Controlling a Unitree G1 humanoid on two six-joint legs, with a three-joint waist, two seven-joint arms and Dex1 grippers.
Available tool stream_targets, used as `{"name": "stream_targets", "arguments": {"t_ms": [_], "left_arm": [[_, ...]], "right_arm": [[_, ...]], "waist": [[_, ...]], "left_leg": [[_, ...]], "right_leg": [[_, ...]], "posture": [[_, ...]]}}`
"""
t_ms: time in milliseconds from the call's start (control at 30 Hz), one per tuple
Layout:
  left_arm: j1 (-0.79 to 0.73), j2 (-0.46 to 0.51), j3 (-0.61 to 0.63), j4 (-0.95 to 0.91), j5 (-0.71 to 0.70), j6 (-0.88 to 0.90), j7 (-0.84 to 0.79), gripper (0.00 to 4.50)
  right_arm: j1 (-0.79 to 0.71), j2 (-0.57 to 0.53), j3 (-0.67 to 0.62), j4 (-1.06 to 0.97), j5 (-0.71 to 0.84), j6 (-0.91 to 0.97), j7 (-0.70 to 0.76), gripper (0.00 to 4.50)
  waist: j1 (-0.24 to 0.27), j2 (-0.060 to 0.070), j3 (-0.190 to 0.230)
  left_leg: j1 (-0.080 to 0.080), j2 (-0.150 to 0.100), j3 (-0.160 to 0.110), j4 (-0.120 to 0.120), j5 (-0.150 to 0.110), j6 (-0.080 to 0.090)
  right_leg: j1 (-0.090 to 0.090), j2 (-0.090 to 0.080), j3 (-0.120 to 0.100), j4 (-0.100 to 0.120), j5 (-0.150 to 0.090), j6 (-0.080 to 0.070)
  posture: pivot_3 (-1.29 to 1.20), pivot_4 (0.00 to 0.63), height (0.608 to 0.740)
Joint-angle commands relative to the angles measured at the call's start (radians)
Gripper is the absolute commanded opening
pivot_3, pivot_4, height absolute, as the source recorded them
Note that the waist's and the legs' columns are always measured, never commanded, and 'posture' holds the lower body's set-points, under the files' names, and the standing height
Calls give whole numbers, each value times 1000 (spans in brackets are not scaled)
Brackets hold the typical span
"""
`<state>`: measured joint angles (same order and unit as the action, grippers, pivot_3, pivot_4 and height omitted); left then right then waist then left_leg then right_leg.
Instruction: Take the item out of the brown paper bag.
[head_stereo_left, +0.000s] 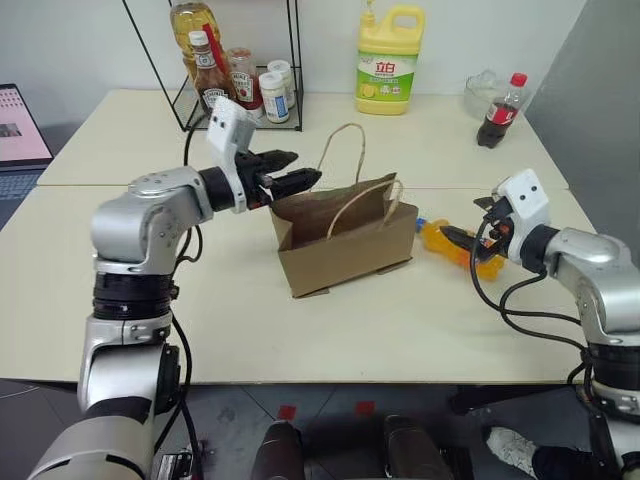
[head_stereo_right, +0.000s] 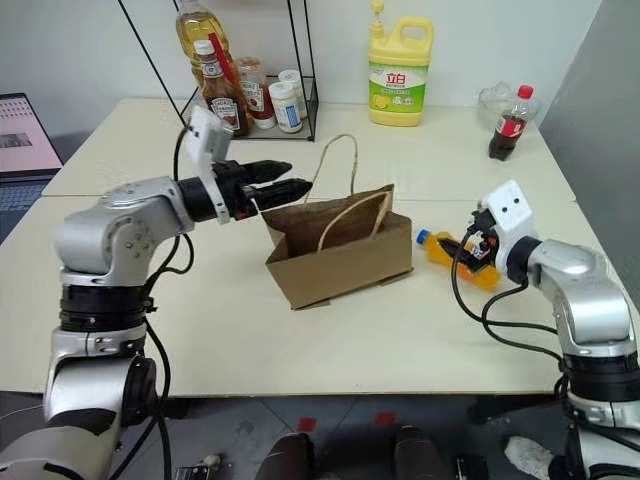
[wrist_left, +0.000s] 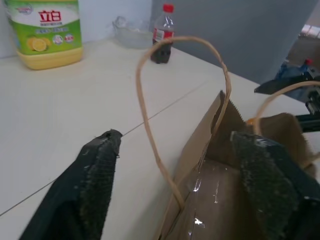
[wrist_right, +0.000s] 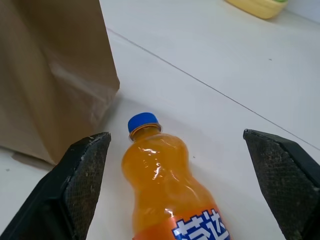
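The setting was an indoor lab or office: pale tables (head_stereo_left: 300, 330) pushed together, a laptop (head_stereo_left: 18, 130) far left, plain walls.

You face a pale beige table (head_stereo_left: 300, 330). On it a brown paper bag (head_stereo_left: 345, 245) stands open, and just beside it an orange drink bottle (head_stereo_right: 455, 255) lies on its side. Along the far edge sit a black wire rack (head_stereo_left: 245, 95) of condiments, a yellow detergent jug (head_stereo_left: 388, 62), and a cola bottle (head_stereo_left: 501, 112) near a clear bowl (head_stereo_left: 482, 92).
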<state>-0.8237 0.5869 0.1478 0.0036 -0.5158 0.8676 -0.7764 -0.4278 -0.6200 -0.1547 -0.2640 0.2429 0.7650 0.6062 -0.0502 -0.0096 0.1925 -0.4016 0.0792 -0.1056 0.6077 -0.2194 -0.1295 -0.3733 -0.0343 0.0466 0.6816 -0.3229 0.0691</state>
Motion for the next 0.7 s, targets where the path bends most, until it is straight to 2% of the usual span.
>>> {"name": "stream_targets", "arguments": {"t_ms": [33,167,333,567,700], "left_arm": [[87,39,111,-112,33,5,142,4482],[332,48,170,-275,118,-70,260,4482],[596,-64,197,-403,160,-120,396,4482],[911,-271,56,-533,238,-219,525,4482],[973,-311,-21,-547,280,-265,544,4482]], "right_arm": [[97,43,-77,-166,14,-18,-84,4500],[260,155,-73,-328,7,-72,-185,4500],[402,281,-23,-398,-21,-130,-289,4500],[611,372,50,-442,-55,-181,-358,4500],[643,414,51,-421,-56,-190,-396,4500]], "waist": [[1,0,0],[-1,0,0],[14,-2,-1],[24,-4,-4],[22,-3,-6]], "left_leg": [[0,0,0,0,0,0],[1,0,0,-1,0,0],[2,0,0,0,0,0],[2,0,0,0,-2,2],[3,0,0,0,-2,3]], "right_leg": [[0,0,0,0,0,0],[0,0,1,0,0,0],[1,0,1,1,0,0],[2,0,1,0,0,0],[2,0,1,1,0,0]], "posture": [[0,150,740],[0,150,740],[0,150,740],[0,150,740],[0,150,740]]}}
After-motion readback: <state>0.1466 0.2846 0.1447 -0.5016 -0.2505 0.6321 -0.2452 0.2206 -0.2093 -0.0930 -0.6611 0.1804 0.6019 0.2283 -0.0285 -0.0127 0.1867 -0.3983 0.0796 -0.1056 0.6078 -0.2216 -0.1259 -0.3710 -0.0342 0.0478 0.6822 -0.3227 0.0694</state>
